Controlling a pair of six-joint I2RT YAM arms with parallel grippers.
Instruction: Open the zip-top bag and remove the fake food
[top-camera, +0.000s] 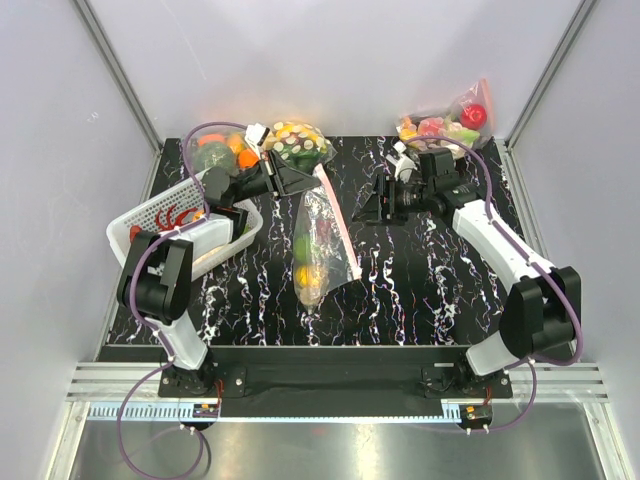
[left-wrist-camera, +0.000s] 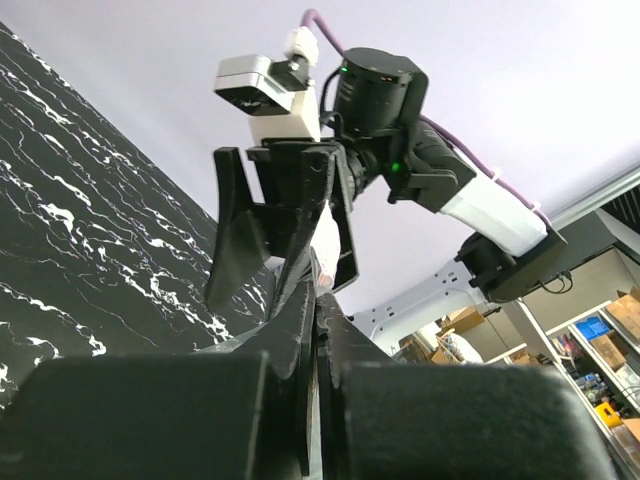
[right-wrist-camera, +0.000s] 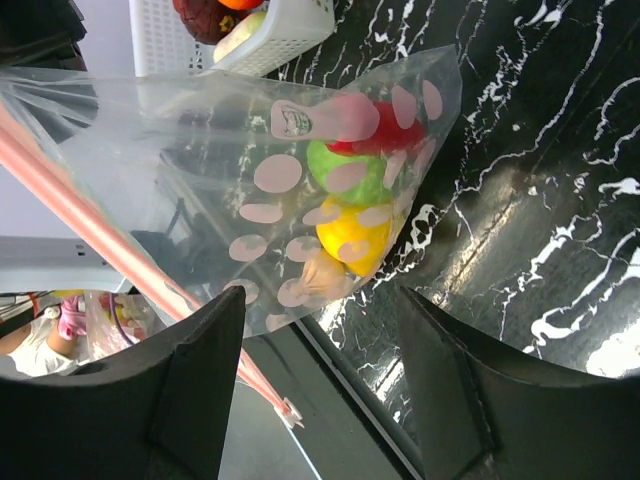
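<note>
Glossy crinkled film: clear pale-pink-dotted plastic zip-top bag (right-wrist-camera: 200, 150); its pinkish-red zip strip (right-wrist-camera: 70, 200) looks matt. Inside, round green plastic fruit (right-wrist-camera: 330, 165) and yellow plastic fruit (right-wrist-camera: 340, 225), smooth, shiny. Glossy, reflective too: black white-veined marble-look tabletop (right-wrist-camera: 560, 130). Matt: white perforated plastic basket (top-camera: 150, 218).

A: That bag (right-wrist-camera: 200, 130) ahead of the right gripper (right-wrist-camera: 318, 300), colours?
B: Clear w/ pale pink dots, pink zip strip (right-wrist-camera: 90, 215). Inside: green fruit (right-wrist-camera: 345, 180), yellow fruit (right-wrist-camera: 350, 235), red bit (right-wrist-camera: 385, 130), tan bit (right-wrist-camera: 325, 270).
A: And the table (right-wrist-camera: 520, 150) under it?
B: Black, white veins. White basket (right-wrist-camera: 270, 30) beyond.
</note>
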